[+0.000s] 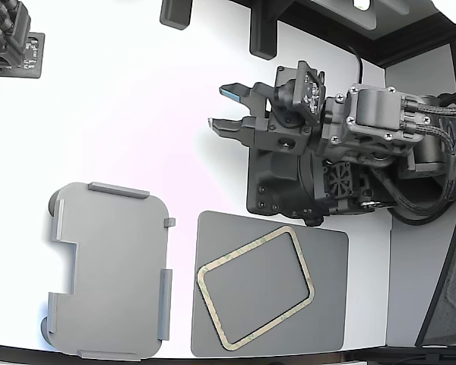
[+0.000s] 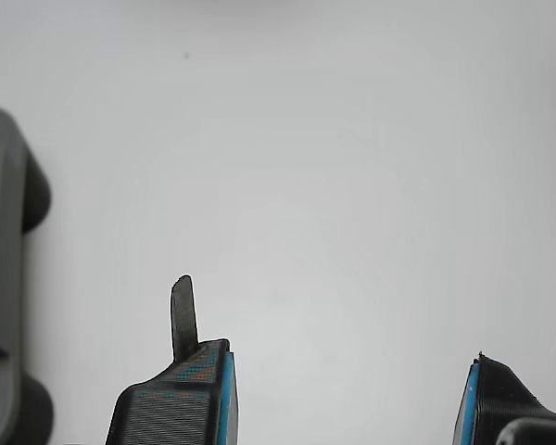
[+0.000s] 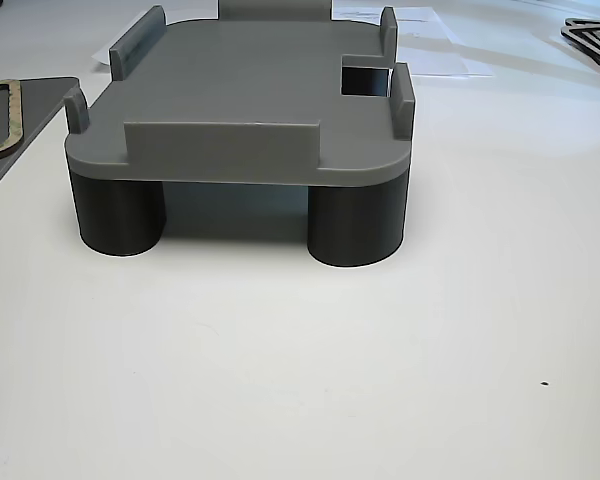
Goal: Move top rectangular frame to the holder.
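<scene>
One frame point(image 1: 255, 287) lies flat and askew on the dark grey mat point(image 1: 330, 319) at the near edge of the white counter point(image 1: 121, 114), untouched, so the task stands at its very start: the approach to the pickup has not been made. The gripper point(image 1: 222, 108) hovers over bare counter beyond the mat, its two blue-padded fingers point(image 2: 224, 389) spread apart with nothing between them, as the wrist view confirms by showing only white surface in the gap. The holder point(image 1: 110, 270), a light grey tray with raised edge tabs and a side notch, sits to the exterior view's left of the mat, just beside it, and the other view shows it raised on dark round feet point(image 3: 355, 225) with its top bare. The next move likely calls for swinging the fingers toward the mat and descending onto one thin side of the frame, a delicate pinch since the frame lies flush on the mat. Carrying it over then means clearing the holder's tabs and squaring the tilted frame to the tray. A second arm point(image 1: 7, 46) rests at the far corner in the exterior view's upper left, well apart, and nothing appears to block the path.
</scene>
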Robot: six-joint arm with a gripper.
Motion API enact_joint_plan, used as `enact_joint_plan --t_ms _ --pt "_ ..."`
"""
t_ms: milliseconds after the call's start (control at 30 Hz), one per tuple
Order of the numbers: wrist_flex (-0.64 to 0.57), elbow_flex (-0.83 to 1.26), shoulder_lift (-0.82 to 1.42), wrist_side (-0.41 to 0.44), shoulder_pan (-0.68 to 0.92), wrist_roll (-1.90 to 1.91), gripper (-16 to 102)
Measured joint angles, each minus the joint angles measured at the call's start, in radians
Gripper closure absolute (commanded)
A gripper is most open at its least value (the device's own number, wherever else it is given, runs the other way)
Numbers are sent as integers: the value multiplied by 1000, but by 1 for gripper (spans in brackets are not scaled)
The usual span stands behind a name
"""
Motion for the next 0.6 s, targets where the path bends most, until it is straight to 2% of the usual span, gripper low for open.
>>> enact_joint_plan --t_ms 100,200,267,433,600 --pt "0 -23 -25 -32 0 -35 -14" --pt "-2 -132 -137 -114 0 -86 -14" --pt "-3 -210 -222 -132 0 -86 -14" --pt "38 -305 -321 -104 52 -58 -14" --pt "199 -422 -403 -31 230 78 -14"
